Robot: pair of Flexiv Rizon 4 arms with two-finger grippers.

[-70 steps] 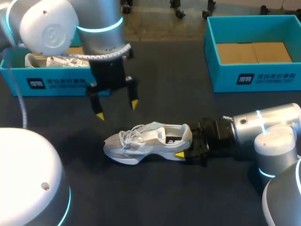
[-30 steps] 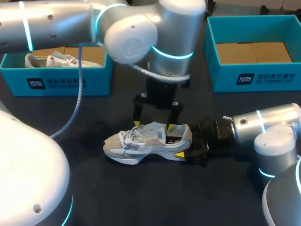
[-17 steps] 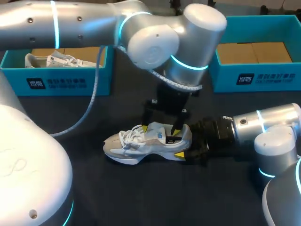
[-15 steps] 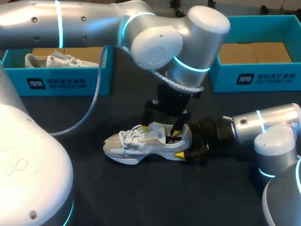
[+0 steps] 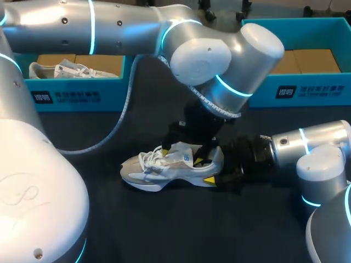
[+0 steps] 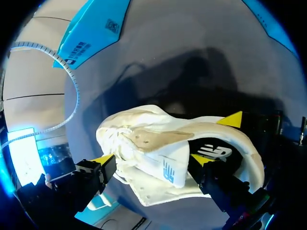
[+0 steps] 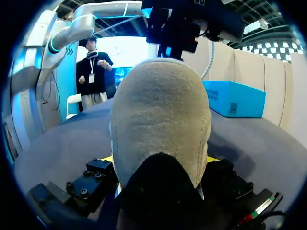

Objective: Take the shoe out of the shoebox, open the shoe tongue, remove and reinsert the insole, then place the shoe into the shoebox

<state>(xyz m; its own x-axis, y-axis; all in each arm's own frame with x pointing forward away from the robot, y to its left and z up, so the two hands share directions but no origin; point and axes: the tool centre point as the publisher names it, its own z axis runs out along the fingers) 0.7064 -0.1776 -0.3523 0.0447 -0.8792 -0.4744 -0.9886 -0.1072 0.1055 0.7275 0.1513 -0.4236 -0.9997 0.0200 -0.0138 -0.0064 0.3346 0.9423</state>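
Mesh and suede upper: judged light, soft and easily crumpled, with a stiffer sole and heel, so the heel suits a firm hold and the tongue's [image 6: 156, 139] free edge suits a pinch. The shoe [image 5: 164, 167] stands on its sole on the table [image 5: 109, 219], toe toward my left, well apart from the shoebox [image 5: 296, 93]. The right gripper [image 5: 218, 169] is clamped on the heel from behind (one yellow tip shows at the near side). The left gripper [image 6: 151, 159] hangs over the collar, fingers wide, straddling the tongue: one tip beside the laces, the other inside the opening above the insole [image 6: 216, 151].
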